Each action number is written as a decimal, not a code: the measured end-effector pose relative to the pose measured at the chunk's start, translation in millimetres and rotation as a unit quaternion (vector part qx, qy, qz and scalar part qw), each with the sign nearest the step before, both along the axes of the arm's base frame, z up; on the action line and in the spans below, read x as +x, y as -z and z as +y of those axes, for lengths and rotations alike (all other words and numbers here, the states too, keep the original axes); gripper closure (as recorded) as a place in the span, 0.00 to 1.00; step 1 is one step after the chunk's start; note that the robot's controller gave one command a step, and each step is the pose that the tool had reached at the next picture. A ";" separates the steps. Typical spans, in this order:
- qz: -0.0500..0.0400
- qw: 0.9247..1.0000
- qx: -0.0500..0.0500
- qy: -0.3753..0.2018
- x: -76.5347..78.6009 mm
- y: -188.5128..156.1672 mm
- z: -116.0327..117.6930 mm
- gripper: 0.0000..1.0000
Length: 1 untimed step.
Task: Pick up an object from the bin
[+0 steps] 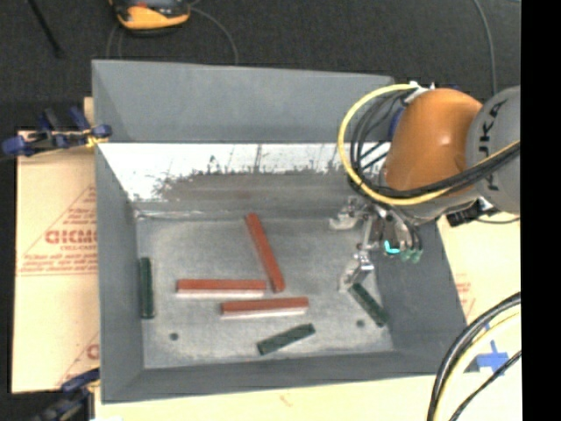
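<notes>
Orange wrist cover (429, 139), riding highest over the grey metal bin (118, 261), is sitting closest to the lens at about 2 o'clock from the bin's centre, with looped cables (351, 152) hanging round it. Below it the end effector (359, 274) is hanging low over the floor's 4 o'clock region, and I am not able to tell whether it is released or clenched. Just beside its tip, toward 5 o'clock, a dark green bar (369, 305) is lying flat on the floor, with its lower end at the right wall. Its long axis is running from between 10 and 11 o'clock to between 4 and 5 o'clock, with the upper end pointing at the end effector. The arm is probably hovering here because this bar is lying alone, with bare floor along both long sides, so a grasp across its narrow width is looking workable. Three red-brown bars (265, 253) are lying near the centre, one slanting from 11 to 5 o'clock and two lying from 9 to 3 o'clock. A second green bar (286, 338) is resting at 6 o'clock, and a third green bar (145, 288) is lying along the left wall at 9 o'clock, well apart from the arm.
</notes>
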<state>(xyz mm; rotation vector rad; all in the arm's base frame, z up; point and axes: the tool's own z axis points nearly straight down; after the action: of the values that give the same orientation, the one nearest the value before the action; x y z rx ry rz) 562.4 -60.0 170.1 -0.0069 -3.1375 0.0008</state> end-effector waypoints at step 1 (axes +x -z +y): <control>-0.004 1.000 0.000 -0.001 1.9 -4.5 0.3 1.00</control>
<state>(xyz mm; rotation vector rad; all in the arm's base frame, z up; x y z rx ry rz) 564.2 -59.7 174.6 -0.0023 -3.1454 0.0019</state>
